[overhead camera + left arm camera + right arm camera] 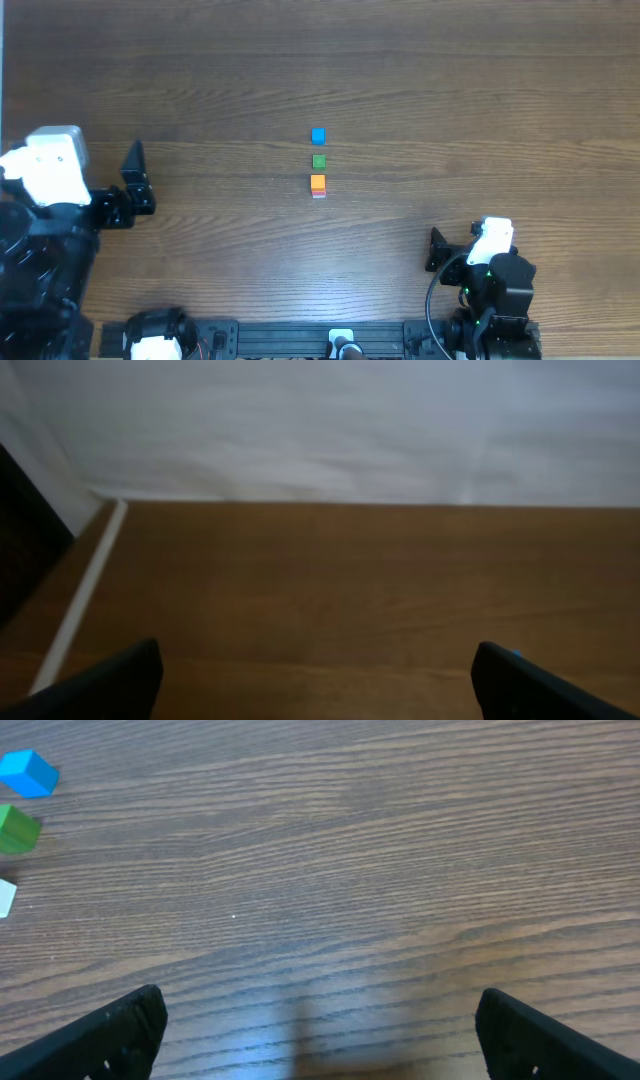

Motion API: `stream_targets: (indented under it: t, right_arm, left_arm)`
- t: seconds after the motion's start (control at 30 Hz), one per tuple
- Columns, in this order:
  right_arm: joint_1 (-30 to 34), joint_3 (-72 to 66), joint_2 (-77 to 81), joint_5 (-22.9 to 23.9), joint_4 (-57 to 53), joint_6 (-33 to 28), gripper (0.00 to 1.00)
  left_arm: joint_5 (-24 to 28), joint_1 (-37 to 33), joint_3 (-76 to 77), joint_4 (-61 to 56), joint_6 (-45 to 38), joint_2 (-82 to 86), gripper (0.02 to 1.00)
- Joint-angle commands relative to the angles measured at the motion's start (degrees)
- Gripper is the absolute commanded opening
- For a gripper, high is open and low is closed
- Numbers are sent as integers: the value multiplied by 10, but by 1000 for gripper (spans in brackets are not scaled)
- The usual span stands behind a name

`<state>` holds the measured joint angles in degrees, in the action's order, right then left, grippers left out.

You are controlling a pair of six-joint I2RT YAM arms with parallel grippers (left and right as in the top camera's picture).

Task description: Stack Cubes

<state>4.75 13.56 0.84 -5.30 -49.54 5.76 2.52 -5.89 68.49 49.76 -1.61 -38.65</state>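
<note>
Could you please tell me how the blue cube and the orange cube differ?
The blue cube lies directly on the table; the orange cube seems to sit atop a reddish cube, whose edge peeks out. Seen from the robot, the blue cube is the row's far end and the orange cube its near end. Both look alike in size, flanking the green cube.

- My left gripper point(315, 665) is high over the wooden table point(340, 590), with its two dark fingers point(100, 685) spread wide apart.
- I see a small blue mark point(515, 655) on the upper edge of one finger, and I can't tell what it is.
- A white strip point(85, 595) runs along the table's side edge to the far corner.
- A white wall point(330, 425) rises behind the table's far edge.
- A dark shape point(25, 545) stands beyond the strip, and too little of it shows to name it.
</note>
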Motion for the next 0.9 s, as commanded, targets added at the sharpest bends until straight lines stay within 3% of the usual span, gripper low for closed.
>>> stream_targets:
  t: [0.03, 0.3, 0.4, 0.9]
  right_arm:
    - [3, -2, -5, -2, 0, -3, 993]
    - [3, -2, -5, -2, 0, -3, 993]
    - [3, -2, -5, -2, 0, -3, 991]
    - [3, -2, -5, -2, 0, -3, 993]
  left_arm:
    - [81, -44, -52, -31, -2, 31, 998]
    - [217, -139, -137, -42, -1, 95, 1000]
    - [245, -151, -186, -49, 0, 123, 1000]
    - [221, -152, -402, -101, 110, 348, 1000]
